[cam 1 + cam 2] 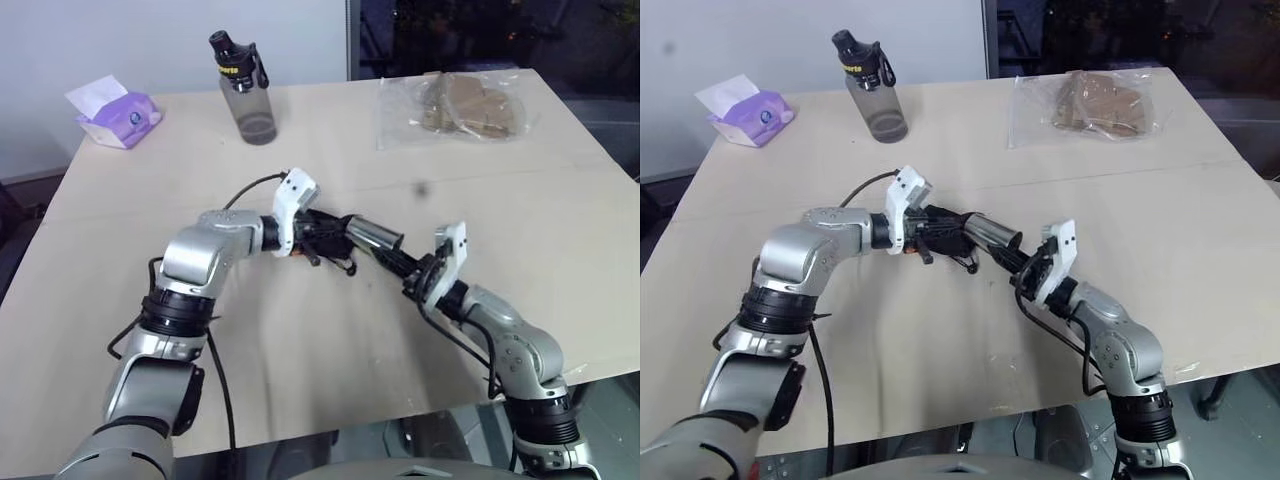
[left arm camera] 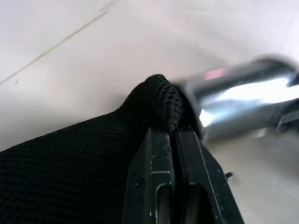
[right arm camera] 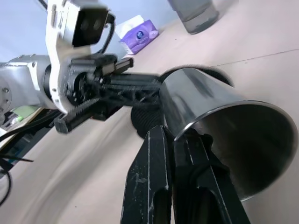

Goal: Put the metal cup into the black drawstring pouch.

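- left gripper (image 1: 318, 232) pinched closed on the rim fabric of the black drawstring pouch (image 2: 70, 158); judged reason: holding the mouth up and steady so something can be pushed in
- right gripper (image 3: 180, 140) closed on the rim of the metal cup (image 3: 219, 121), one finger inside the wall, one outside; a rim pinch leaves the closed bottom free to lead into the bag
- cup lies roughly level, held above the table (image 1: 300, 350) at mid-table, base end aimed at about 10 o'clock toward the pouch mouth, open end facing back to the right wrist
- cup base touching or just entering the pouch mouth; can't tell how deep, fabric and fingers hide it. Judgement: insertion under way, not finished
- pouch cord (image 1: 345, 268) dangles loose below the pouch, at about 5 o'clock of the left gripper
- both arms meet at centre so each handles one item; pouch is soft, needs a hand to stay open
- grey bottle (image 1: 245, 90) at 12 o'clock far edge, yellow band of print near its cap, unreadable
- purple tissue pack (image 1: 122, 118) at 10 o'clock, round logo, text unreadable
- clear bag (image 1: 460, 105) with brown contents at 1 o'clock, no label seen
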Motion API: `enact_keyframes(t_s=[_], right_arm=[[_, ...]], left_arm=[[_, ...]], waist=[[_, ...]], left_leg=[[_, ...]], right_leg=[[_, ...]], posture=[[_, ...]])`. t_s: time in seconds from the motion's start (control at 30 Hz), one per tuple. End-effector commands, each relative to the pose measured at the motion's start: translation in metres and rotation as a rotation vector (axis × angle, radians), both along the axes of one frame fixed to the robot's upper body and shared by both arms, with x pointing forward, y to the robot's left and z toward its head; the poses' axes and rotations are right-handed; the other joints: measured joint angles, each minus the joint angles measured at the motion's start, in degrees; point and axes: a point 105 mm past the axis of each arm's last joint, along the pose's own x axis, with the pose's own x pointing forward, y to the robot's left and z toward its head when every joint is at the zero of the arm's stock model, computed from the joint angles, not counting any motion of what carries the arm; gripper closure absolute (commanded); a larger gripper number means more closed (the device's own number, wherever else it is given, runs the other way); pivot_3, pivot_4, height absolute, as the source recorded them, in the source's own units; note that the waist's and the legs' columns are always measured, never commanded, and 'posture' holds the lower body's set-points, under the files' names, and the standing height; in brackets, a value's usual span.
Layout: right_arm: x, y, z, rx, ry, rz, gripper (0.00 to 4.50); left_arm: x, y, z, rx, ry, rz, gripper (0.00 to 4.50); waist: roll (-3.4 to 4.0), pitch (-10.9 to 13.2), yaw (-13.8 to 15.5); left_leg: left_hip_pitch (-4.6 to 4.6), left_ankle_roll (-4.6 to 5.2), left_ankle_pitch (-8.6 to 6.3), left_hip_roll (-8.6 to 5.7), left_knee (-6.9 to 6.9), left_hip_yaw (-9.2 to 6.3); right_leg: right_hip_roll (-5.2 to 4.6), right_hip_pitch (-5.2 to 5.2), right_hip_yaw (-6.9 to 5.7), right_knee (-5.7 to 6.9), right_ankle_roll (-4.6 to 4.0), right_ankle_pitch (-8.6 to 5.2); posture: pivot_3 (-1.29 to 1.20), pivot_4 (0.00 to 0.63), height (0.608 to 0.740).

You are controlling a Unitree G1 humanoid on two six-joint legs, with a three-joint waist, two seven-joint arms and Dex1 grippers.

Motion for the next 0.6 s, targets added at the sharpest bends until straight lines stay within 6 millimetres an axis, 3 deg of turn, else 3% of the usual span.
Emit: enact_keyframes(t_s=[0.03, 0.2, 0.33, 0.6], right_arm=[[-0.002, 0.010, 0.011, 0.022, -0.054, 0.042, 4.50], [0.005, 0.023, -0.005, -0.031, -0.053, 0.063, 4.50], [0.017, 0.028, -0.006, -0.085, -0.108, 0.031, 4.50], [0.023, 0.045, -0.010, -0.195, -0.217, 0.069, 4.50]], left_arm=[[-0.003, -0.005, 0.018, -0.060, -0.017, -0.014, 4.41], [-0.008, -0.009, 0.014, -0.070, 0.013, -0.014, 4.41], [-0.015, -0.010, 0.008, -0.064, 0.031, -0.024, 4.41], [-0.022, -0.006, -0.004, -0.046, 0.033, -0.026, 4.41]], waist=[[0.00, 0.00, -0.07], [0.00, 0.00, -0.07], [0.00, 0.00, -0.10], [0.00, 0.00, -0.10]], left_leg=[[0.00, 0.00, 0.00, 0.00, 0.00, 0.00], [0.02, -0.01, 0.00, 0.00, 0.00, 0.00], [-0.01, -0.02, 0.01, 0.00, 0.00, 0.01], [0.00, -0.03, 0.01, 0.00, -0.01, 0.01]], right_leg=[[0.00, 0.00, 0.00, 0.00, 0.00, 0.00], [0.00, -0.01, 0.01, 0.01, 0.00, 0.00], [0.00, -0.05, 0.03, 0.01, 0.00, 0.00], [0.00, -0.06, 0.04, 0.01, 0.00, 0.00]], posture=[[0.00, 0.150, 0.740], [0.00, 0.150, 0.740], [0.00, 0.150, 0.740], [0.00, 0.150, 0.740]])
